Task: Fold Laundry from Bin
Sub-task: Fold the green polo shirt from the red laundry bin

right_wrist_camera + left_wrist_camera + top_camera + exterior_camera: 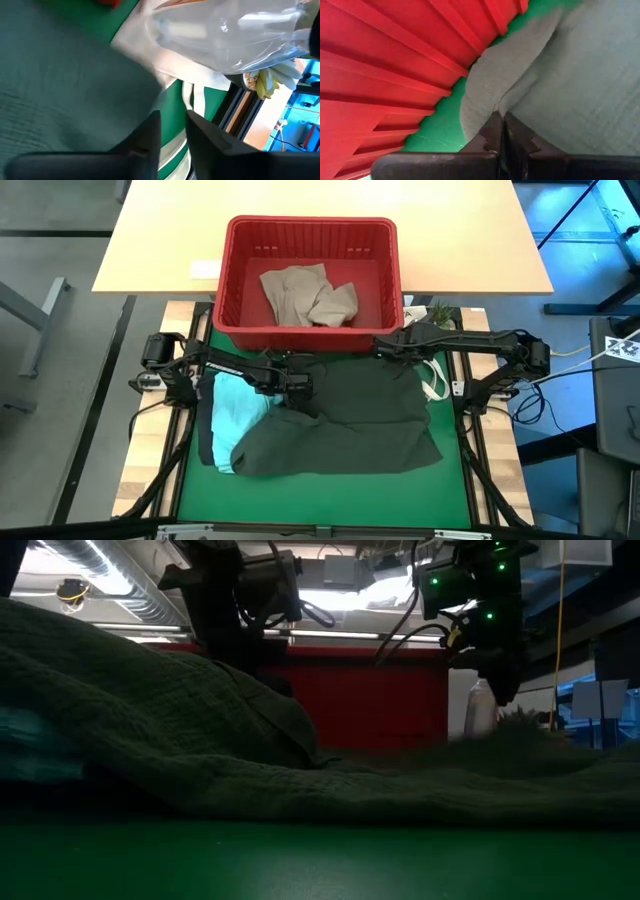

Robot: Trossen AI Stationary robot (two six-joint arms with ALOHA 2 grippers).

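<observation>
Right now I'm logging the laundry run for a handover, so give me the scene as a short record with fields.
bin: red basket at the far edge of the green mat
in bin: beige garment
on mat: dark olive garment spread out, partly over a light teal garment
left gripper: shut on the dark olive garment's edge near the basket
right gripper: slightly open, holding nothing, at the garment's far right corner
also there: white bag, right of the garment

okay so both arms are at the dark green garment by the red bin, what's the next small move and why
Probably lift the right gripper clear: its jaws stand parted with no cloth between them, while the left gripper is pinched shut on the dark olive garment, which lies rumpled over the teal garment.
</observation>
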